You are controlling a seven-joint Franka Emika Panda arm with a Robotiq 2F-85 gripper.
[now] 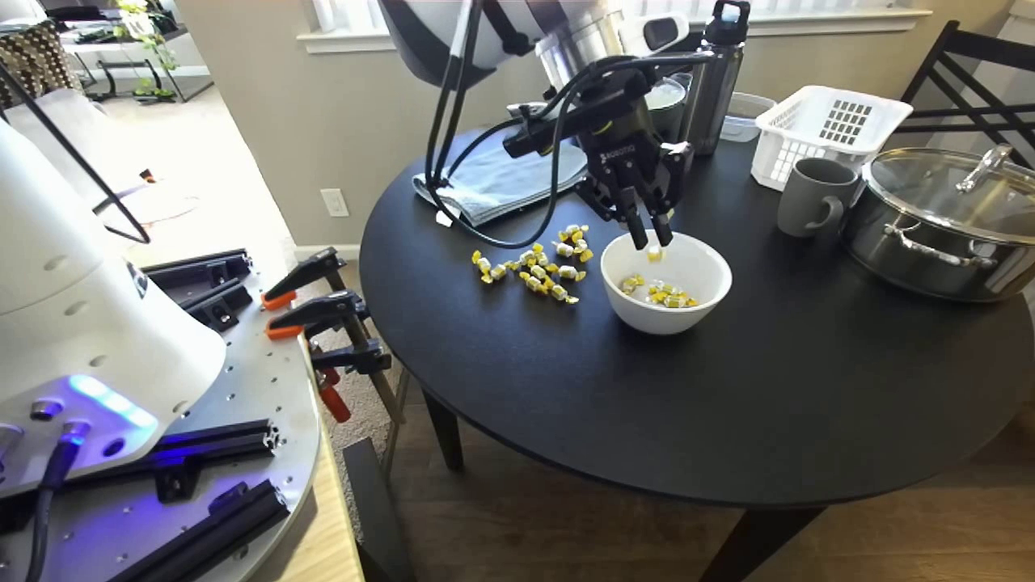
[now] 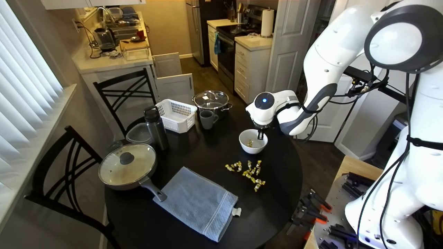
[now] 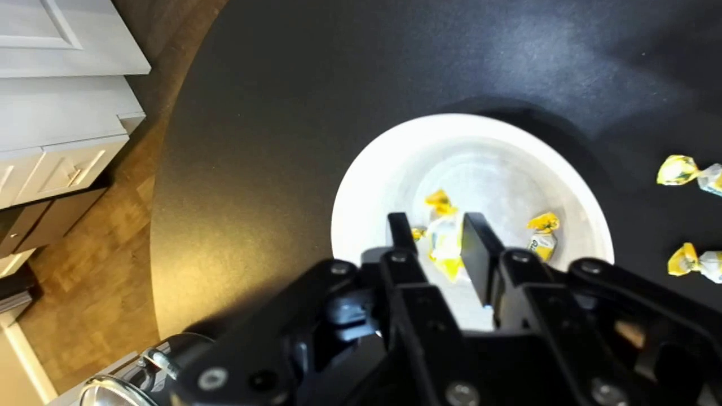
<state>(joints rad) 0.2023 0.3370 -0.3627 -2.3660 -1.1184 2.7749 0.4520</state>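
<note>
Candy (image 1: 655, 254) looks loose under end effector (image 1: 652, 238), gap small; could bounce onto table (image 1: 728, 412) if hitting bowl (image 1: 659, 317) edge.

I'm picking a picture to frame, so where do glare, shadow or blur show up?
In the wrist view, golden glare spreads over the tabletop, shadow falls beside the bowl, and the candy seen between the fingertips is blurred; in an exterior view, the far carpet looks washed out; in an exterior view, the blinds are bright.
</note>
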